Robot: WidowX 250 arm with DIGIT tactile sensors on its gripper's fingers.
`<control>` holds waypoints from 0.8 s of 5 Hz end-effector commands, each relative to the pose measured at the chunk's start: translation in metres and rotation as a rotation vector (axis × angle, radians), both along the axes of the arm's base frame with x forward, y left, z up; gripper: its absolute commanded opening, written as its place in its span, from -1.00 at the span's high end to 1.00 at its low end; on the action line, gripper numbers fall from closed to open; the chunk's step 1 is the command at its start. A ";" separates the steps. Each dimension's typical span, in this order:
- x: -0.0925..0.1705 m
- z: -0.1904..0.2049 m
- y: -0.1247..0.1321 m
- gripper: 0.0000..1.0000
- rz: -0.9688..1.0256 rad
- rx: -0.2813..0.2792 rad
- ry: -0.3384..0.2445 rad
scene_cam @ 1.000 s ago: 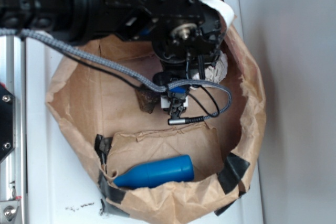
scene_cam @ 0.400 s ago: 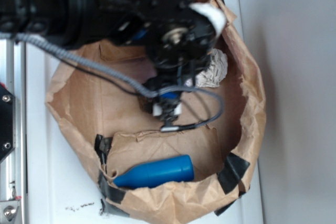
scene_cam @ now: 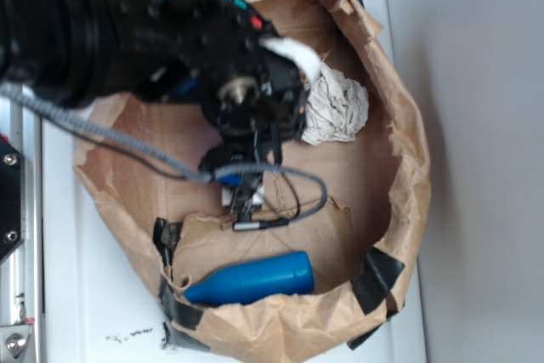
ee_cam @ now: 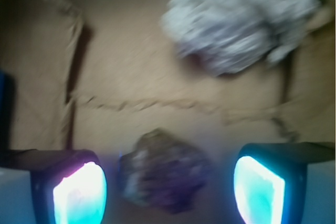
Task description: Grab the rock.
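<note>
The step in hand looks like lining up the grasp: in the wrist view the rock [ee_cam: 164,177] lies on the bag floor between the 2 glowing fingers [ee_cam: 79,195], nearer the left one, and the jaws stand spread and released, gripping nothing. The gripper [ee_cam: 168,192] probably needs to drop a little and then close. The brown paper bag [scene_cam: 399,184] holds 3 things: the rock, a crumpled paper ball [scene_cam: 337,108] and a blue bottle [scene_cam: 251,279].
</note>
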State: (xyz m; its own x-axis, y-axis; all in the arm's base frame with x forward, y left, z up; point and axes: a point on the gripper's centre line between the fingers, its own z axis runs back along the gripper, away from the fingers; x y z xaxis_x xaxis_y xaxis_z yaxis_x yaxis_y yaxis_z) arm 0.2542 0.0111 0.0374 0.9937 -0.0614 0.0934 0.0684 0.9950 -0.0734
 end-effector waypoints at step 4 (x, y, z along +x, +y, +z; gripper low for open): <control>0.013 -0.013 -0.010 1.00 0.019 0.074 -0.021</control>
